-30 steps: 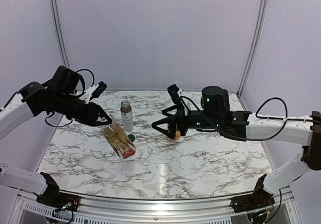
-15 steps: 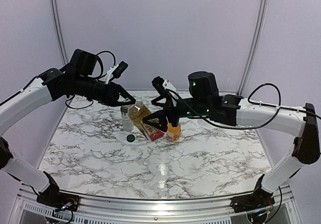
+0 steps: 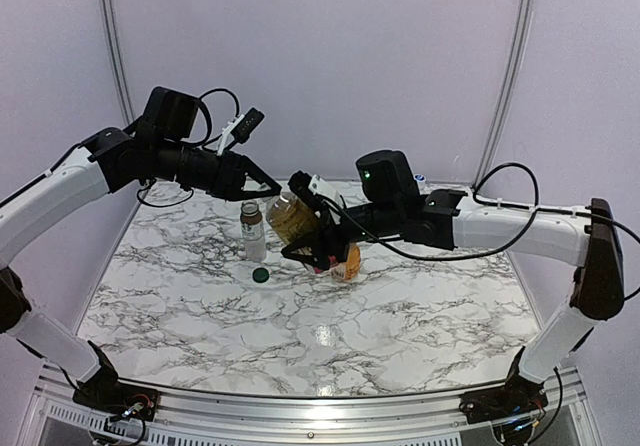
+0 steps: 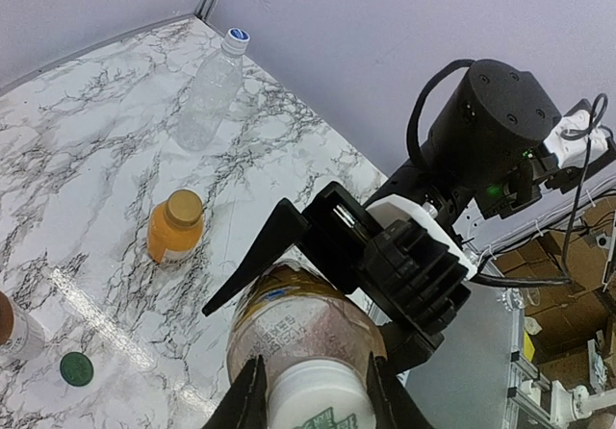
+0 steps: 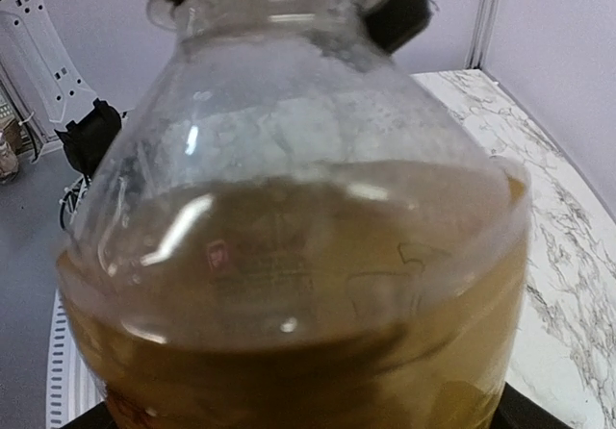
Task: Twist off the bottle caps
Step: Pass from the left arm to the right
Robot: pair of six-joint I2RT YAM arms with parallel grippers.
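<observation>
Left gripper (image 3: 268,194): we are pinching the white cap (image 4: 318,402) of the amber tea bottle (image 3: 288,216), with the jaws narrowed to the cap's width and a finger pressing each side.
Right gripper (image 3: 315,251): we are at the bottle's lower body, with the jaws spread wide around it and not yet gripping it.
Bottle's place: it is hanging tilted in the air between the two grippers, off the table (image 3: 400,316), its cap pointing toward 10 o'clock in the top view.
Risk, slip: if the right jaws grip too lightly, the whole bottle may turn with the cap.
Risk, spill: a cap coming free at this tilt could let tea run out.
Risk, squeeze: clamping the soft body too hard could push liquid out once the seal breaks.
Bottles: we are counting four. These are the tea one, the orange juice bottle (image 4: 171,237) at its 4 o'clock, the short clear bottle (image 3: 253,231) at its 9 o'clock, and the tall clear bottle (image 4: 204,97) standing at the juice's 12 o'clock in the left wrist view.
Caps: we are counting four. These are the white one, the orange cap (image 4: 184,205) on the juice, the white-and-blue cap (image 4: 236,36) on the tall bottle, and the dark green cap (image 3: 261,275) lying loose at the short bottle's 6 o'clock.
</observation>
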